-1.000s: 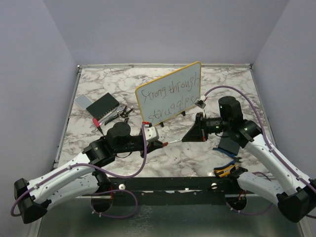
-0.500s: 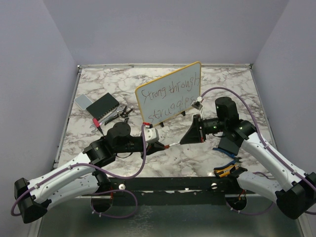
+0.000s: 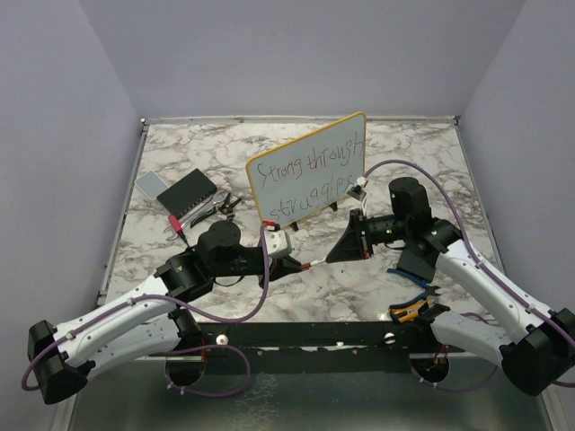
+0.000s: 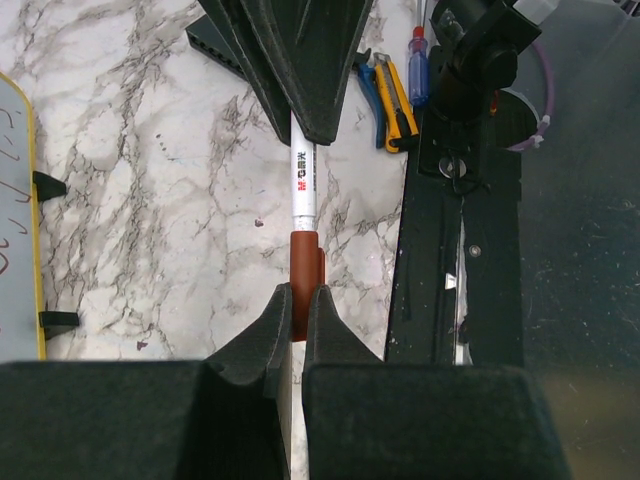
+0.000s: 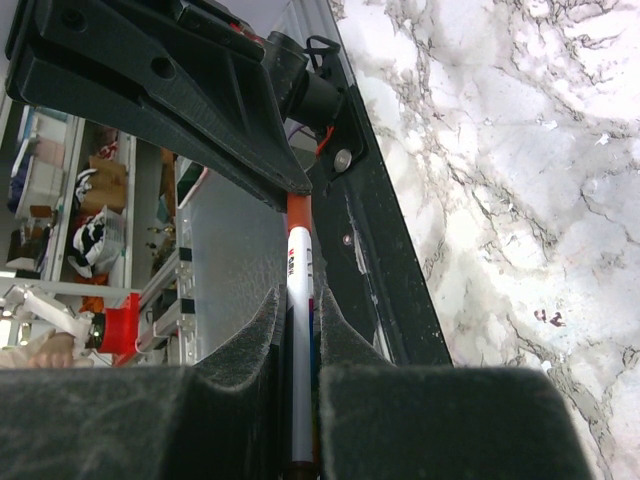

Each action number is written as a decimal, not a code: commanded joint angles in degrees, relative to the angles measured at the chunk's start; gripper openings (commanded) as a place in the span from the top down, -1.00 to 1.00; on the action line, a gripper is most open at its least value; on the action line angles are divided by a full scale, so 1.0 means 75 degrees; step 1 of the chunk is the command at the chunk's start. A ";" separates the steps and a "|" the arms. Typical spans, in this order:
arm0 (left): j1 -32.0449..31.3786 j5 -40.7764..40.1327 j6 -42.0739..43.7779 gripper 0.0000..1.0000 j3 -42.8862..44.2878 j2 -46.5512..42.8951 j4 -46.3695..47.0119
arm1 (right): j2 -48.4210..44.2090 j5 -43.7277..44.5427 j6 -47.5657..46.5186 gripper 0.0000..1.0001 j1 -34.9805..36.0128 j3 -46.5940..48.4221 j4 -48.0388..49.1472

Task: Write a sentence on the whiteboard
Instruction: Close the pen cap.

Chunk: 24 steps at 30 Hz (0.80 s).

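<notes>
One whiteboard (image 3: 298,180), bearing one sentence (image 3: 278,171) in two lines, stands upright at the back middle of the marble table (image 3: 409,153), long axis running near-left to far-right, face toward both arms; the left gripper (image 4: 302,295) pinches the red cap (image 4: 303,260) of one marker (image 4: 303,180), and the right gripper (image 5: 298,298) pinches its white barrel.
</notes>
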 commanded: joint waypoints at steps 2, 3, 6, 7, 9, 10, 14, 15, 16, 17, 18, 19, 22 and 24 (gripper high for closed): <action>0.0005 -0.0065 -0.0139 1.00 0.0246 0.0151 0.0570 | 0.0113 -0.0223 0.0247 0.96 0.0052 -0.0273 0.0393; 0.0002 -0.0089 -0.0170 1.00 0.0248 0.0164 0.0608 | 0.0119 -0.0225 0.0274 0.96 0.0054 -0.0295 0.0459; 0.0004 -0.0239 -0.0288 1.00 0.0211 0.0174 0.0721 | 0.0153 -0.0233 0.0409 0.95 0.0056 -0.0405 0.0690; 0.0003 -0.0278 -0.0343 1.00 0.0174 0.0171 0.0777 | 0.0151 -0.0251 0.0498 0.95 0.0060 -0.0464 0.0810; 0.0001 -0.0338 -0.0441 1.00 0.0130 0.0154 0.0884 | 0.0147 -0.0284 0.0618 0.95 0.0075 -0.0568 0.1050; 0.0004 -0.0365 -0.0489 1.00 0.0104 0.0148 0.0955 | 0.0158 -0.0269 0.0646 0.95 0.0095 -0.0595 0.1097; 0.0004 -0.0426 -0.0535 1.00 0.0060 0.0185 0.1121 | 0.0261 -0.0225 0.0658 0.95 0.0242 -0.0625 0.1154; 0.0003 -0.0432 -0.0532 1.00 0.0053 0.0208 0.1127 | 0.0279 -0.0216 0.0655 0.95 0.0271 -0.0619 0.1159; 0.0004 -0.0431 -0.0534 1.00 0.0048 0.0222 0.1137 | 0.0292 -0.0205 0.0655 0.95 0.0288 -0.0633 0.1173; 0.0005 -0.0440 -0.0675 1.00 0.0050 0.0238 0.1136 | 0.0301 -0.0205 0.0645 0.95 0.0295 -0.0639 0.1169; 0.0003 -0.0432 -0.0735 1.00 0.0034 0.0241 0.1130 | 0.0309 -0.0208 0.0652 0.95 0.0324 -0.0632 0.1194; 0.0009 -0.0447 -0.0753 1.00 0.0020 0.0252 0.1128 | 0.0332 -0.0208 0.0665 0.95 0.0351 -0.0637 0.1219; 0.0016 -0.0527 -0.0780 1.00 0.0006 0.0225 0.1133 | 0.0365 -0.0202 0.0765 0.95 0.0424 -0.0695 0.1380; 0.0016 -0.0610 -0.0808 1.00 -0.0023 0.0198 0.1313 | 0.0393 -0.0203 0.0861 0.95 0.0492 -0.0747 0.1532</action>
